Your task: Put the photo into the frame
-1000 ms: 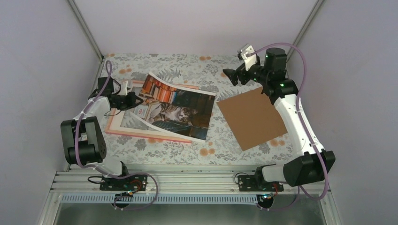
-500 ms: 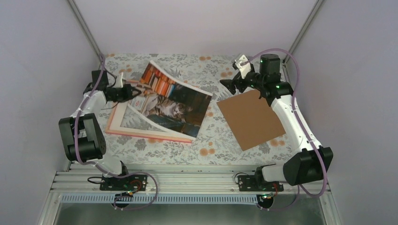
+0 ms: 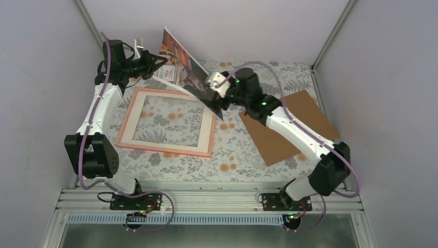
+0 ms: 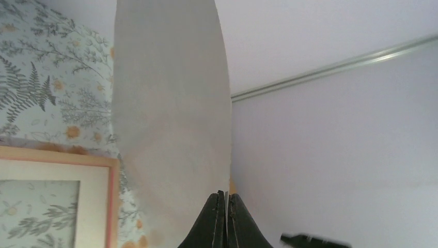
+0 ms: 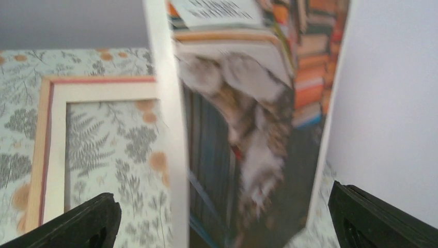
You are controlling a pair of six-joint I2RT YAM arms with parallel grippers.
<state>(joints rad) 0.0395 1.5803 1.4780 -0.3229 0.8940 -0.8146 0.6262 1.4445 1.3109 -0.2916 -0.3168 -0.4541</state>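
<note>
left gripper (image 3: pixel 157 60): jaws together, clamped on the photo's (image 3: pixel 183 72) upper-left edge; sits upper left in the top view. In the left wrist view the fingertips (image 4: pixel 226 199) pinch the sheet's thin edge.
right gripper (image 3: pixel 213 93): jaws wide apart, holding nothing. It sits centre of the top view, at the photo's lower right corner.
right wrist view: fingers (image 5: pixel 88 222) show at lower left and lower right, gripper (image 5: pixel 222 194) faces the print (image 5: pixel 243 103), which fills the gap between them. Can't tell whether either finger touches it.
photo: off the table, standing steeply and bowed. It runs from the upper left down toward the centre, and the cat and book stacks face the right arm. Plain pale back (image 4: pixel 170 103) faces the left wrist camera.
frame (image 3: pixel 165 150): flat on the floral tablecloth (image 3: pixel 232 160), left of centre, below the photo and apart from it. The cloth pattern shows through the pane. Its corner is also visible lower left in the left wrist view (image 4: pixel 93 170) and at left in the right wrist view (image 5: pixel 57 129).
brown backing board (image 3: pixel 276 142): flat on the cloth, right of the frame, partly under the right arm.
</note>
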